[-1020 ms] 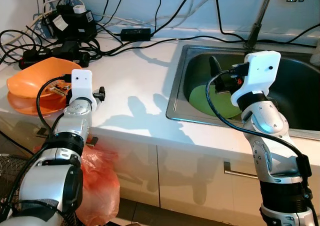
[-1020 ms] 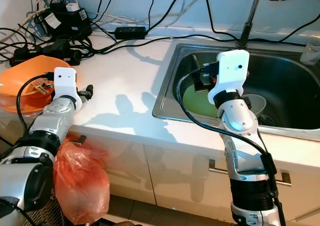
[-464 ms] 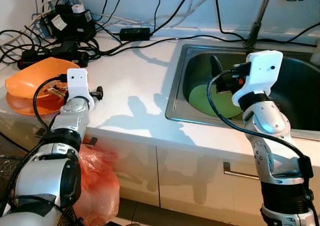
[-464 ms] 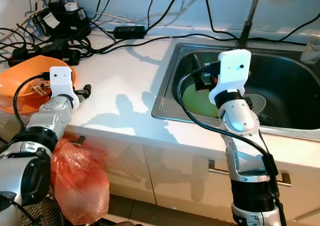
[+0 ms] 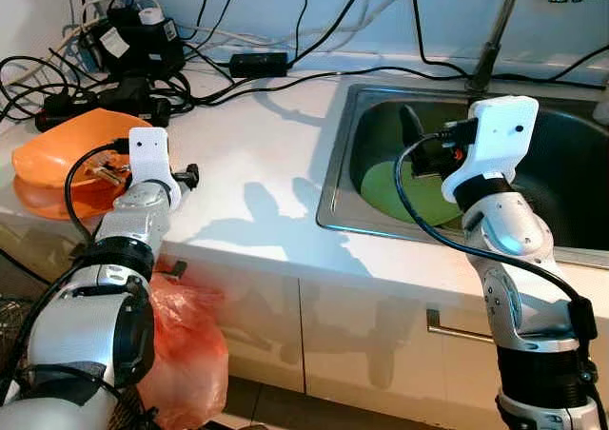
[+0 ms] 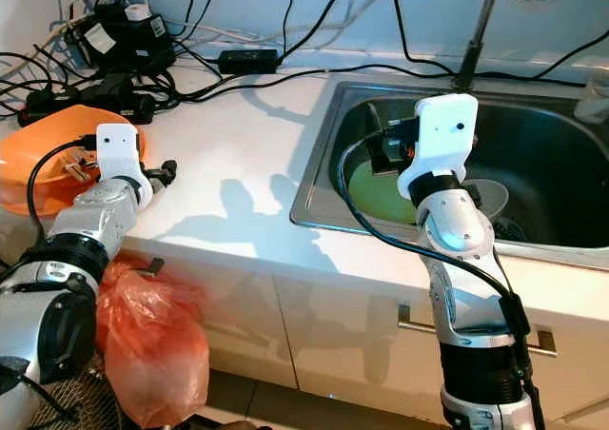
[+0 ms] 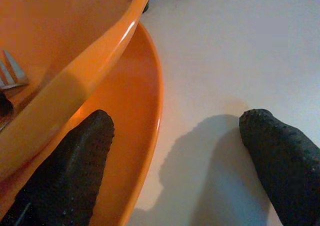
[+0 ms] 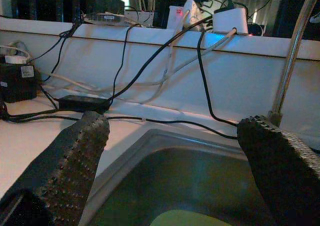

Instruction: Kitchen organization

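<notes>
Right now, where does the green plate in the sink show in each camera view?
Left eye: green plate on the sink floor, behind the right claw.
Right eye: same plate, left part of the sink.
Right wrist: its edge at frame bottom.
Shared landmark: the faucet pipe.

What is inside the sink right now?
In the sink lie a green plate and a clear bowl. The right gripper hovers open above the plate, and its arm covers part of both.

A bowl (image 5: 67, 145) sits on a plate (image 5: 38, 202) at the counter's (image 5: 257, 183) left end; cables (image 5: 124, 59) lie behind, the sink (image 5: 335, 178) to the right.
</notes>
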Motion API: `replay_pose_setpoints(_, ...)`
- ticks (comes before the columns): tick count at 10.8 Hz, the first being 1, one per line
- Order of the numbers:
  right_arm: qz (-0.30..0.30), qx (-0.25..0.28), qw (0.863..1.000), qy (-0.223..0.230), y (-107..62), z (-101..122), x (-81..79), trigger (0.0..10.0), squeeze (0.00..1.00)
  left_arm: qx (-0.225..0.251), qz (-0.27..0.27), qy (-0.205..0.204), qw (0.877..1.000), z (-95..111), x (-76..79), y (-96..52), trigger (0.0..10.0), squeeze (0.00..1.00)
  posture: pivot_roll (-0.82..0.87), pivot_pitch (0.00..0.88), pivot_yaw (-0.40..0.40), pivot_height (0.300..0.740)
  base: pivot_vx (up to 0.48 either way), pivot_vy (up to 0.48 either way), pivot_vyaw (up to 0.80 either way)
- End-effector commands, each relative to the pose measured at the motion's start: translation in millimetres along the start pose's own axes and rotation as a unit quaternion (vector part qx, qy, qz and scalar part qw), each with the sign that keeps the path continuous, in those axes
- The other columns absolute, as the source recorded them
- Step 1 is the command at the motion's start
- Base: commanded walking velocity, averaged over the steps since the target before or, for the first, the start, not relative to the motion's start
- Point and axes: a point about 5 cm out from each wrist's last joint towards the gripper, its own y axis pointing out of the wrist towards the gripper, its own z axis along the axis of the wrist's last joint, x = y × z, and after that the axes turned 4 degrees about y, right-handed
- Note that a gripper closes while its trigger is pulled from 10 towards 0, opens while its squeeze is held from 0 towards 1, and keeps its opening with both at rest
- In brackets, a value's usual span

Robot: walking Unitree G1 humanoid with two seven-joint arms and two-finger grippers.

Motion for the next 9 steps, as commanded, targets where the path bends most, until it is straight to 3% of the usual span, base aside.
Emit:
replay_pose_setpoints(1,-0.005,0.002,1.0,0.001,-1.7,2.4,1.8,10.0,0.0,-0.04,-0.009,-0.003,0.999,-13.7,2.7,0.2,10.0,0.0,-0.03,0.0,0.065,0.74,0.0,0.0,0.0)
replay_pose_setpoints(4,-0.005,0.001,1.0,0.002,-1.6,2.4,1.3,10.0,0.0,-0.061,-0.024,-0.007,0.998,-17.5,4.8,0.0,10.0,0.0,-0.03,0.0,0.067,0.74,0.0,0.0,0.0)
replay_pose_setpoints(9,-0.005,0.001,1.0,0.002,-1.3,2.2,1.0,10.0,0.0,-0.075,-0.087,-0.024,0.993,-15.8,33.6,-0.7,10.0,0.0,-0.04,0.0,0.07,0.74,0.0,0.0,0.0)
